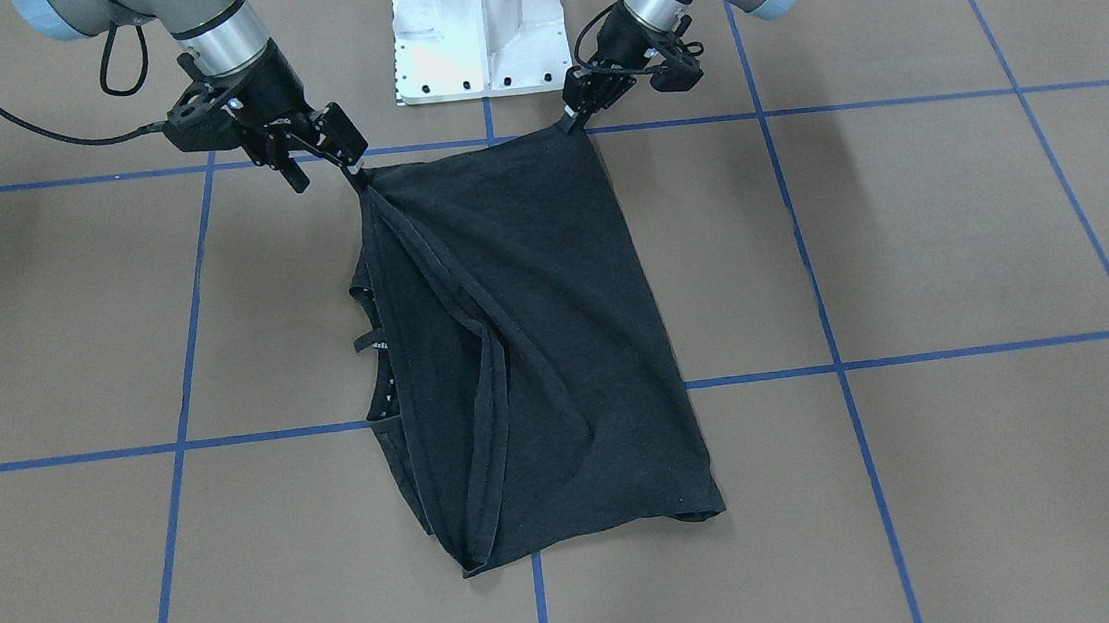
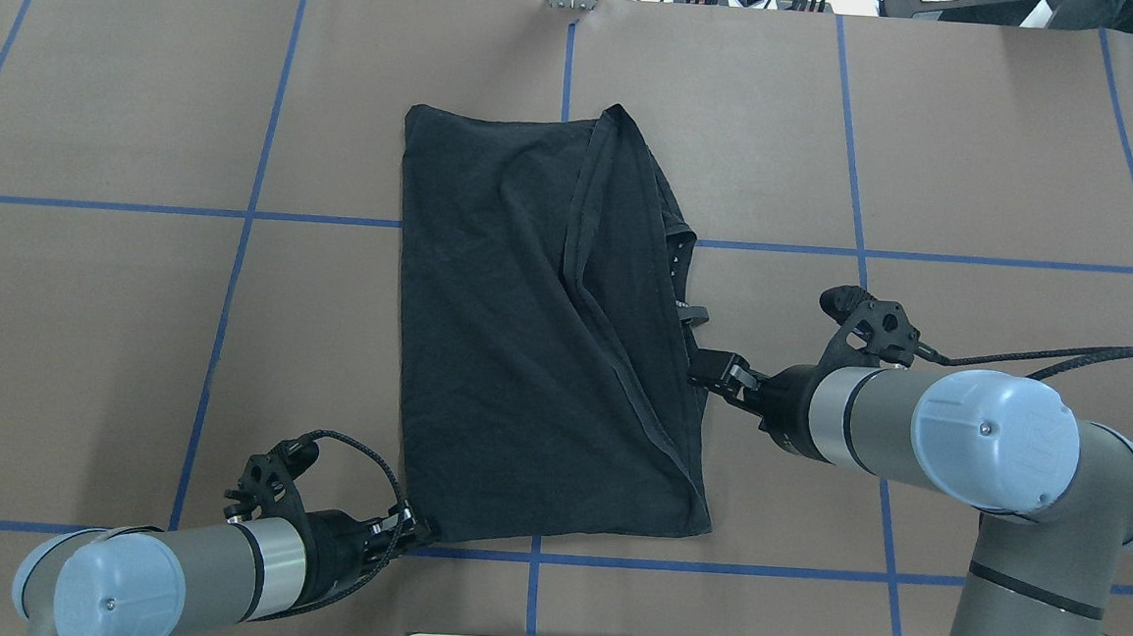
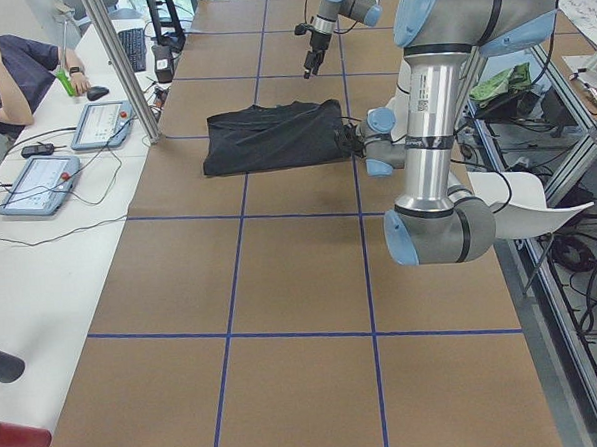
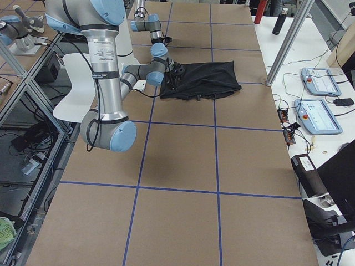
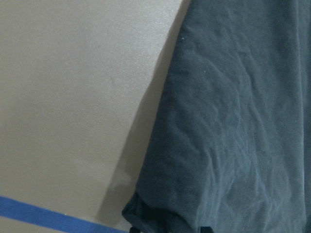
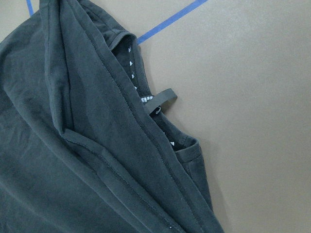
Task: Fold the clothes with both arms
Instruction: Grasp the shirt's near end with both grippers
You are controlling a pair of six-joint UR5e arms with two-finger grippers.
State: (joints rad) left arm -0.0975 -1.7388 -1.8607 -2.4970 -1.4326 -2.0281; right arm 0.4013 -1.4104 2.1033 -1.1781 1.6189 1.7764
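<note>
The black T-shirt lies folded lengthwise on the brown table, also in the overhead view. Its graphic is hidden. The collar with a small white label faces the robot's right side. My left gripper is low at the table and shut on the shirt's near corner, and the fabric fills the right side of the left wrist view. My right gripper hangs raised over the shirt's right edge with its fingers apart and nothing between them. It also shows in the overhead view.
The white base pedestal stands just behind the shirt's near edge. Blue tape lines grid the table. An operators' bench with tablets, a metal post and a seated person runs along the far side.
</note>
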